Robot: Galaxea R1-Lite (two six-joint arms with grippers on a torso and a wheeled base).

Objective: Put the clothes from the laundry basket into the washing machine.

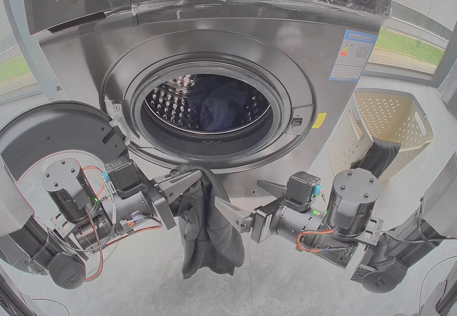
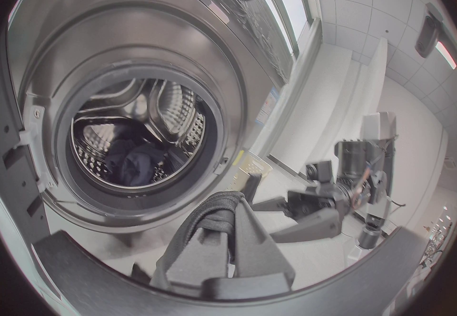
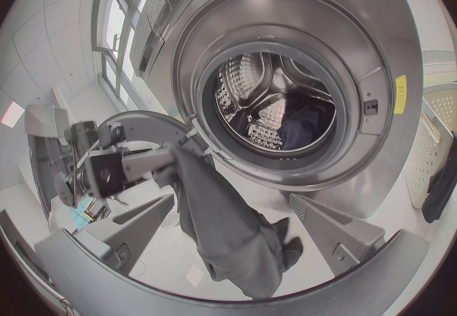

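A silver front-loading washing machine [image 1: 304, 55] stands with its round door [image 1: 52, 136] swung open to the left. A dark blue garment [image 1: 216, 105] lies inside the drum [image 2: 131, 164] [image 3: 297, 129]. My left gripper [image 1: 193, 179] is shut on a dark grey garment [image 1: 207, 231] that hangs below the drum opening toward the floor [image 2: 214, 219] [image 3: 228, 231]. My right gripper [image 1: 247, 205] is open beside the hanging cloth, its fingers [image 3: 333, 231] spread with nothing held. The beige laundry basket [image 1: 395, 126] stands right of the machine with a dark garment [image 1: 378, 157] draped over its rim.
The open door takes up room on the left beside my left arm. Grey floor [image 1: 285, 283] lies in front of the machine. Windows surround the machine, and a white tiled ceiling is above.
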